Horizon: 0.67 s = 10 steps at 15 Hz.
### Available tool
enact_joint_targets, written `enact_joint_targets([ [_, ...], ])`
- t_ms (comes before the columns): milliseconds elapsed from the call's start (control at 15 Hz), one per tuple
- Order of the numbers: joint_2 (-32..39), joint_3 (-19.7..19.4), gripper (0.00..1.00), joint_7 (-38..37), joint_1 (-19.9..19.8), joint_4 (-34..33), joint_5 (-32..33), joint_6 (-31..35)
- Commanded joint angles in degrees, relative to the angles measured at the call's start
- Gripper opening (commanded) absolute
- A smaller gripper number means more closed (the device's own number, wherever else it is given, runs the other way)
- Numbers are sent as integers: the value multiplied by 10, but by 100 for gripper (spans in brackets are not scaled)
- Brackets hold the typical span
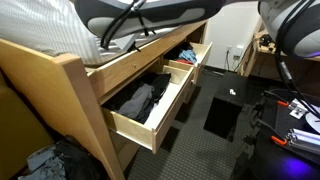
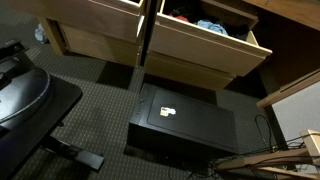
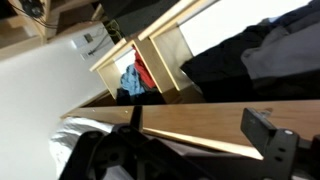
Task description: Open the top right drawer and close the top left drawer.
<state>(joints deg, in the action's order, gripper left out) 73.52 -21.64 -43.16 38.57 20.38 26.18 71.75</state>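
Note:
The top left drawer (image 1: 150,108) is wide, light pine, pulled far out, with dark clothes inside. The bed's thick side rail (image 3: 200,118) crosses the wrist view, and it also shows in an exterior view (image 2: 98,25). The top right drawer (image 1: 188,58) beyond it, with light pine sides, also stands open. It holds blue and red clothes in an exterior view (image 2: 212,28) and in the wrist view (image 3: 135,72). My gripper (image 3: 202,128) is open, with its two dark fingers framing the bed's side rail. I cannot tell whether they touch it. The gripper itself is not clear in either exterior view.
A black box (image 2: 180,120) lies on the dark floor in front of the drawers and also shows in an exterior view (image 1: 225,115). The bed frame post (image 1: 70,90) stands beside the wide drawer. Cables and gear (image 1: 295,115) lie on the floor. A wall outlet (image 3: 92,40) shows in the wrist view.

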Motion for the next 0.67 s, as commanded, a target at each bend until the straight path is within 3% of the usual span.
enact_joint_targets([
  [0, -18, 19, 100, 62, -11, 3, -2, -103],
  [600, 3, 110, 100, 174, 5, 2, -63, 0],
])
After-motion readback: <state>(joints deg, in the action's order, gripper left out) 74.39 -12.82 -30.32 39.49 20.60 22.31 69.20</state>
